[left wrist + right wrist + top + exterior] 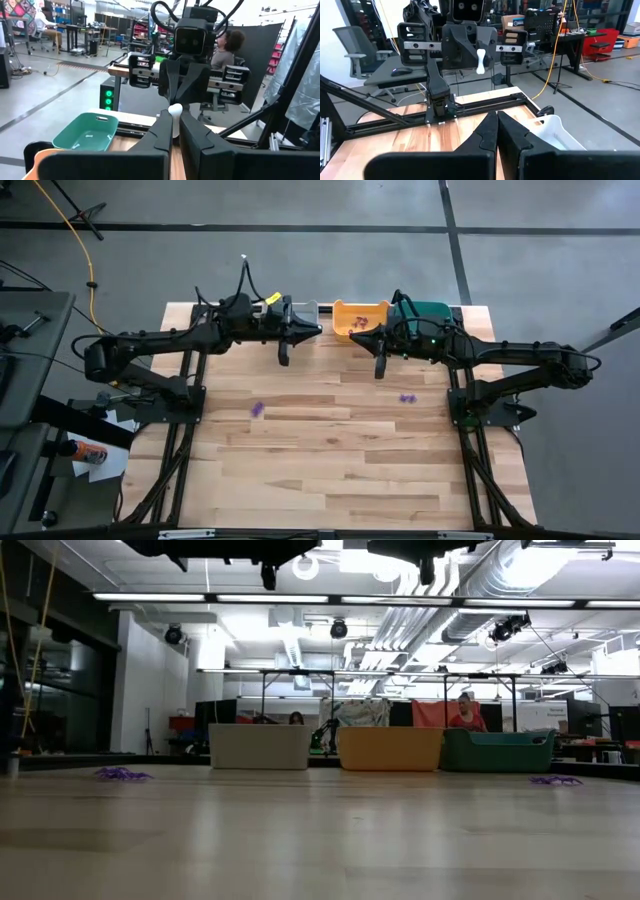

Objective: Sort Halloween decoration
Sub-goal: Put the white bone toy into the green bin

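Left gripper (pixel 284 358): we see its fingers pressed together on a small white bone-shaped piece, above the table's far side.
Right gripper (pixel 380 368): closed, empty.
Purple trinkets (pixel 257 410): we see them on the wooden table (pixel 330 470).

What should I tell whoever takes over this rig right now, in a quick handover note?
Left gripper: shut on a white bone-shaped piece, raised in front of the grey bin.
Right gripper: shut, empty, raised in front of the orange bin and teal bin.
Things: one purple trinket cluster on the table's left side, another purple trinket cluster on its right. A few reddish trinkets lie in the orange bin.
Done: those reddish pieces appear sorted.
Left: both purple clusters are still to be picked up and binned.
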Controlling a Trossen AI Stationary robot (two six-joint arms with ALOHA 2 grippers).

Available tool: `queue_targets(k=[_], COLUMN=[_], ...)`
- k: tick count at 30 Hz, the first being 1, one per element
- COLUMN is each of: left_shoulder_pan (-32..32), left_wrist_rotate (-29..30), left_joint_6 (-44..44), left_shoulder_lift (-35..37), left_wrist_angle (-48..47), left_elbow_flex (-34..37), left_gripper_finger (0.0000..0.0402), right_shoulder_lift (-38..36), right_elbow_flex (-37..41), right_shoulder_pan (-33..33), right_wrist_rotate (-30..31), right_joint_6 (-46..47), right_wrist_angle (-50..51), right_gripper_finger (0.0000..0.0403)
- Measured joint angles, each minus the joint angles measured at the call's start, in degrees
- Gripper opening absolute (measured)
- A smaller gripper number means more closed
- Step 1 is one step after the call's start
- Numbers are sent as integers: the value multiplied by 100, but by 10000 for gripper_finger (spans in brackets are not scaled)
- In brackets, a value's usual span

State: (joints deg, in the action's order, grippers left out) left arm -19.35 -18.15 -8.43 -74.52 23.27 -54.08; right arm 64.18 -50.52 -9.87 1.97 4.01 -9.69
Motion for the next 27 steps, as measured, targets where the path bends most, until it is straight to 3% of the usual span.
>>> queue_targets(k=[12,15,19,23,27], left_shoulder_pan=[-2,4,-35,-58,62], left_wrist_rotate=[33,425,847,821,611], left_joint_6=[73,203,-13,-364,-442], left_shoulder_lift=[-20,-259,-984,-2019,-3054], left_wrist_angle=[25,17,14,2,51], left_elbow_flex=[0,-7,-7,-215,-855], left_gripper_finger=[7,7,7,7,7], right_shoulder_lift=[0,0,0,0,0], right_elbow_flex=[0,0,0,0,0], right_shoulder_pan=[-26,-82,-184,-258,-363], right_wrist_rotate=[0,-2,3,3,-1], right_joint_6=[-5,-2,0,0,0], right_wrist_angle=[84,98,25,-401,-763], right_gripper_finger=[0,0,0,0,0])
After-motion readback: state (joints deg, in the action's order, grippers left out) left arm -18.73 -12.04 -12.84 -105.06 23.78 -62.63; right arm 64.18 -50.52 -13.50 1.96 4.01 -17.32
